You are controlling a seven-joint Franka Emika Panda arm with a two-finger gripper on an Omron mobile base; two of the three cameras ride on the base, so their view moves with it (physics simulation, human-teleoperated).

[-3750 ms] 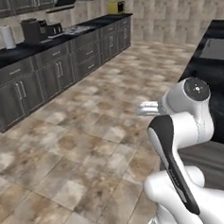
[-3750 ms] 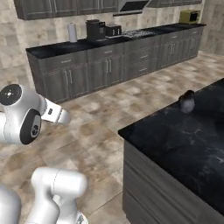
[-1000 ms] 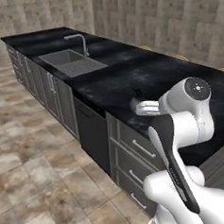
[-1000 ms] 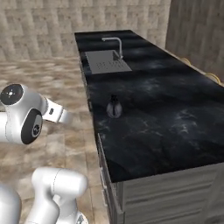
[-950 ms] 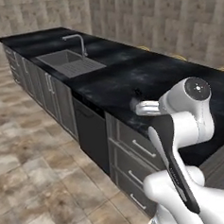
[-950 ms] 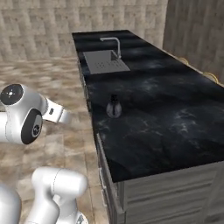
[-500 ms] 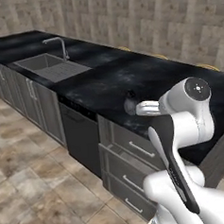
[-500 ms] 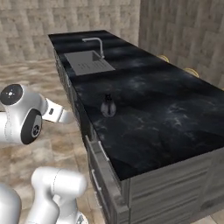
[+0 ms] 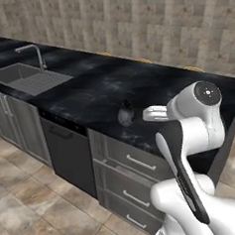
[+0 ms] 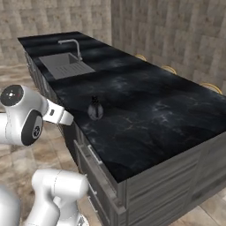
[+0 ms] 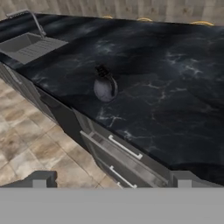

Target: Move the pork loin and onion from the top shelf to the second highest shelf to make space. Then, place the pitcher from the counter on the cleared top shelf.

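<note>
The pitcher (image 9: 126,115) (image 10: 95,110) (image 11: 105,85) is a dark glossy jug standing upright near the front edge of the black marbled counter (image 9: 88,91) (image 10: 150,114) (image 11: 170,92). My gripper (image 11: 111,181) is open, its two fingertips set wide apart with nothing between them. It hangs in front of the counter, short of the pitcher and a little above the worktop. In the left base view the hand (image 9: 151,113) sits just right of the jug; in the right base view it (image 10: 66,117) sits just left of it. The pork loin, the onion, the top shelf and the second highest shelf are out of view.
A sink (image 9: 25,78) (image 10: 66,64) (image 11: 28,46) with a silver faucet (image 9: 35,53) is set into the counter's left part. Dark grey drawer fronts with bar handles (image 9: 132,163) (image 11: 124,146) and a dishwasher front (image 9: 67,153) face me. Tiled floor (image 9: 26,210) lies below.
The whole picture has shifted as the base drove: the counter and pitcher now sit closer and more central. The arm's pose is unchanged and the gripper has stayed open.
</note>
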